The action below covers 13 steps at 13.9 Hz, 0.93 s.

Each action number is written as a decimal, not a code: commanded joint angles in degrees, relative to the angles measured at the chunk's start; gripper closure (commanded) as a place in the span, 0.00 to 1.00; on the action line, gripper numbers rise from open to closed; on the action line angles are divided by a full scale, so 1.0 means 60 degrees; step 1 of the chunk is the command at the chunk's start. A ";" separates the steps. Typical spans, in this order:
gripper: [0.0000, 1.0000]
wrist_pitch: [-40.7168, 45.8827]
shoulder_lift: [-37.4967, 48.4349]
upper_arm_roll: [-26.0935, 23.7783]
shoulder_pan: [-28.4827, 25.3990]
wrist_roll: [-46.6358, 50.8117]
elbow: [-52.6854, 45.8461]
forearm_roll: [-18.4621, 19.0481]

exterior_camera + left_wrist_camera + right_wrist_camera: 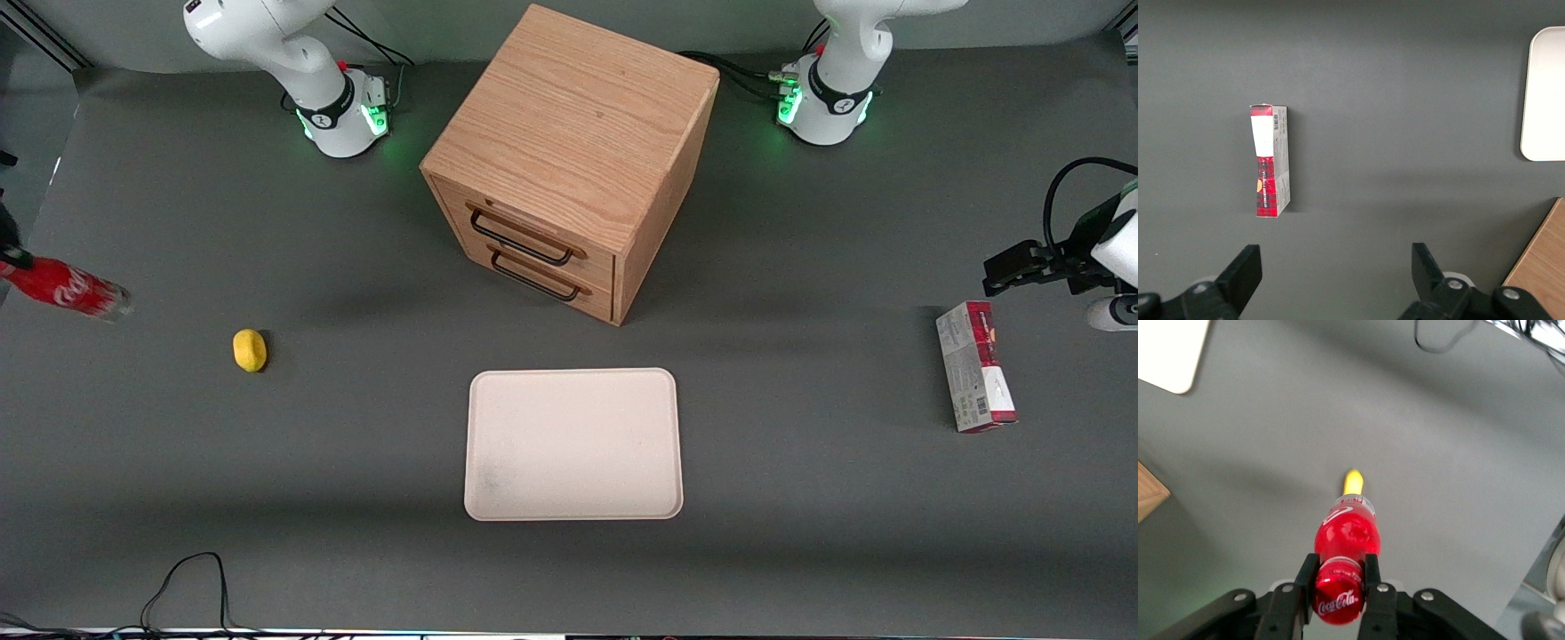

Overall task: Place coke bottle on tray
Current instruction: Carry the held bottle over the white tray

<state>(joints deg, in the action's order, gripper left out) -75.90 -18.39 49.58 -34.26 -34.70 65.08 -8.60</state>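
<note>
We have the coke bottle (pixel 1345 543) pinched at the cap end by the end effector (pixel 1339 588), its two fingers pressed against the neck just under the red cap, the body hanging nearly straight down and off the tabletop (pixel 800 498) — at the working arm's end, right at the edge of the front view. The step in hand, as we judge it, is the carry to the tray (pixel 573 444). To do it well we keep the grip firm, since the hold is far from the bottle's middle and the clear base may swing; we travel steadily, then lower until the bottle rests inside the low rim before letting go, ideally near the tray's centre so a roll stops short of the rim. Room looks generous: the lemon-like yellow object (pixel 250 349) lies between bottle and tray, so we pass above it. The wooden drawer cabinet (pixel 569 160) stands farther from the front camera than the tray, clear of the route. The carton (pixel 975 366) sits toward the parked arm's end — no concern.
</note>
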 commanded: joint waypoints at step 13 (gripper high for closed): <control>1.00 -0.0869 -0.2385 -0.4103 -0.1393 0.6618 -0.2659 -0.0794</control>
<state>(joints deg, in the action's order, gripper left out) -80.02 -31.18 24.89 -41.50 2.53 51.75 -12.85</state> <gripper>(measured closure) 0.687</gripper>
